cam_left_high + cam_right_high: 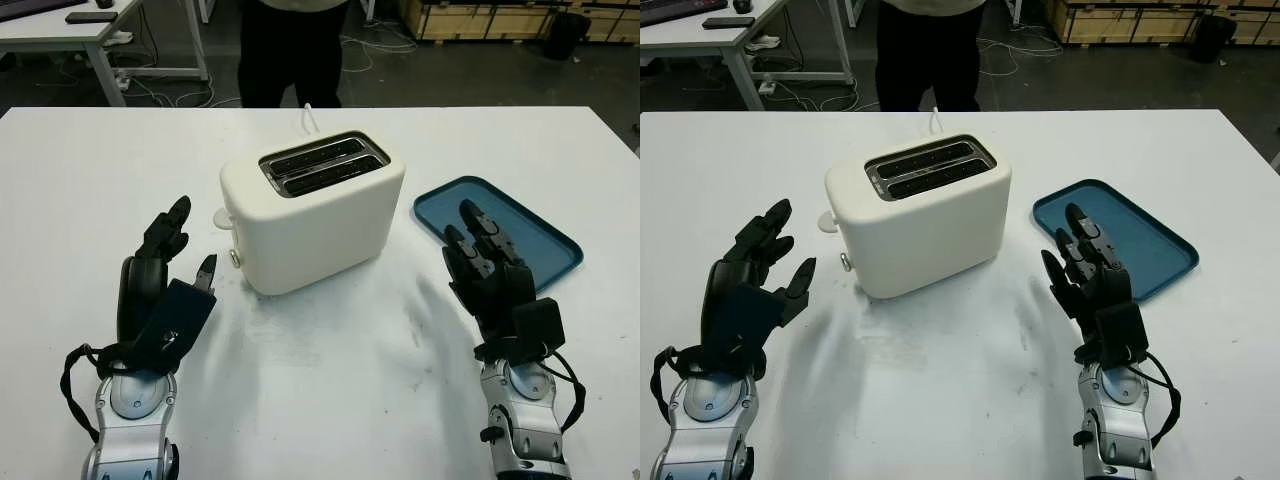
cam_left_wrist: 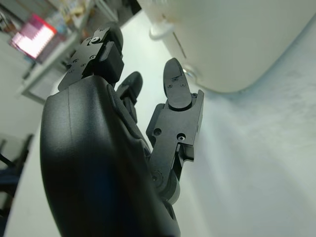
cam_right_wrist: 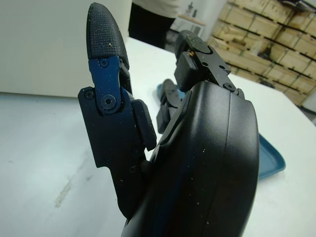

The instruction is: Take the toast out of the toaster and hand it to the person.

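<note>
A cream two-slot toaster [image 1: 312, 215] stands in the middle of the white table [image 1: 330, 390]. Its slots [image 1: 322, 164] look dark inside, and nothing sticks up above them. My left hand [image 1: 192, 240] is open, held above the table to the left of the toaster, a short gap from its side. In the left wrist view the fingers [image 2: 175, 89] point toward the toaster [image 2: 237, 39]. To the toaster's right my right hand [image 1: 470, 232] is open, over the near edge of a blue tray [image 1: 545, 250]. A person [image 1: 290, 50] in dark trousers stands at the table's far edge.
The blue tray [image 3: 269, 158] lies flat at the right with nothing on it. A white cord [image 1: 308, 118] runs from behind the toaster toward the far edge. Another desk [image 1: 70, 35] and wooden crates [image 1: 480, 18] stand beyond the table.
</note>
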`<action>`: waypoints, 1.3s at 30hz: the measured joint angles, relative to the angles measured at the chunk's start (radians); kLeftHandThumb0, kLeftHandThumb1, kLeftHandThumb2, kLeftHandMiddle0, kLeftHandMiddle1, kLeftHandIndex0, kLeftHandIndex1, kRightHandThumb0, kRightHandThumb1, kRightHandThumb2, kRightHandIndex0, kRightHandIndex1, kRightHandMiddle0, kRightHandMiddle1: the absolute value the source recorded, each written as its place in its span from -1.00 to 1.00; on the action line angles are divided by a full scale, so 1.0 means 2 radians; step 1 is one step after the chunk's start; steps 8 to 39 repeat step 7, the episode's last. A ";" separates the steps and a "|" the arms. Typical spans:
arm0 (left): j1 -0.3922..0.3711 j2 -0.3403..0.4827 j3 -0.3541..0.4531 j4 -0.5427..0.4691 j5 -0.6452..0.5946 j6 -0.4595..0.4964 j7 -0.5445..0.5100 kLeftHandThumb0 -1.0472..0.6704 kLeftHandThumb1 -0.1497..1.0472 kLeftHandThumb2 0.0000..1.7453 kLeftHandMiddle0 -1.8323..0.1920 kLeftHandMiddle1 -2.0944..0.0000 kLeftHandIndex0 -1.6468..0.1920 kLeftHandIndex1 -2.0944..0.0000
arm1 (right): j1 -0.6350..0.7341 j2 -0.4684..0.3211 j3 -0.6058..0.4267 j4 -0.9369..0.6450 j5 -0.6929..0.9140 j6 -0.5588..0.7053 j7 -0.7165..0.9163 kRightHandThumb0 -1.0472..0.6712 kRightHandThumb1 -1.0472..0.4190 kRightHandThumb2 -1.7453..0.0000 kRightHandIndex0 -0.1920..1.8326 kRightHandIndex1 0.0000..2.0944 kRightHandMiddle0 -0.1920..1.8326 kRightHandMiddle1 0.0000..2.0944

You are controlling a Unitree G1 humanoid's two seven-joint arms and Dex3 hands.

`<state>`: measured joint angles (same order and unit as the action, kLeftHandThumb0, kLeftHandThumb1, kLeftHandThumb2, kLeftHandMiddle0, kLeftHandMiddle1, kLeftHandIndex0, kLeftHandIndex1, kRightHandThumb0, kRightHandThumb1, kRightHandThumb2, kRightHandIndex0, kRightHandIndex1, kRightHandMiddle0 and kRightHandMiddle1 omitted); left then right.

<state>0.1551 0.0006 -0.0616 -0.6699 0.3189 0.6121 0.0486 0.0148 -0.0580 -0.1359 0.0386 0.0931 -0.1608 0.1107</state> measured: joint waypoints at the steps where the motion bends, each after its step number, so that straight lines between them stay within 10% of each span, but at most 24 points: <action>1: -0.006 -0.007 0.003 -0.005 -0.005 0.029 -0.004 -0.06 0.79 -0.30 0.80 0.32 0.48 0.99 | -0.001 -0.001 0.000 0.001 -0.001 0.000 -0.001 -0.66 -0.83 0.74 -0.48 -0.97 -0.38 -0.98; 5: -0.028 -0.016 0.015 -0.016 -0.020 0.095 -0.017 -0.09 0.79 -0.29 0.81 0.28 0.46 0.98 | -0.002 -0.001 0.001 0.000 0.000 0.000 -0.001 -0.65 -0.83 0.77 -0.50 -0.98 -0.39 -0.99; 39: -0.034 -0.008 0.020 -0.016 -0.021 0.097 -0.021 -0.11 0.79 -0.30 0.81 0.27 0.46 0.98 | -0.002 -0.001 0.001 -0.004 0.000 0.000 0.000 -0.66 -0.83 0.78 -0.49 -0.97 -0.40 -1.00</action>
